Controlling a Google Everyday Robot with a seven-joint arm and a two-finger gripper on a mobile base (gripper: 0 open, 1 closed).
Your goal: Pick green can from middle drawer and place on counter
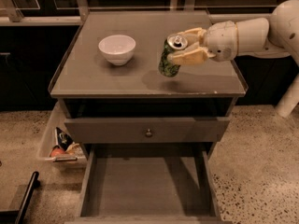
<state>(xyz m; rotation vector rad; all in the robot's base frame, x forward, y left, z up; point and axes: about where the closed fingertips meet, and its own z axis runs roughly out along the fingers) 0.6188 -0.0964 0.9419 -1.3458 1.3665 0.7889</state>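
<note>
The green can (169, 59), dark green with a silver pull-tab top, is held tilted over the right half of the counter (107, 80), its base close to the surface. My gripper (177, 45) reaches in from the right on a white arm and is shut on the can, one pale finger (191, 32) behind it and one in front. The middle drawer (145, 185) is pulled out wide at the bottom of the cabinet, and its flat floor is bare.
A white bowl (117, 48) stands on the counter's left half. A drawer with a flat front and round knob (148, 132) is shut above the middle drawer. A clear bin with packets (58, 146) sits on the floor at left. A black bar (25, 195) lies at lower left.
</note>
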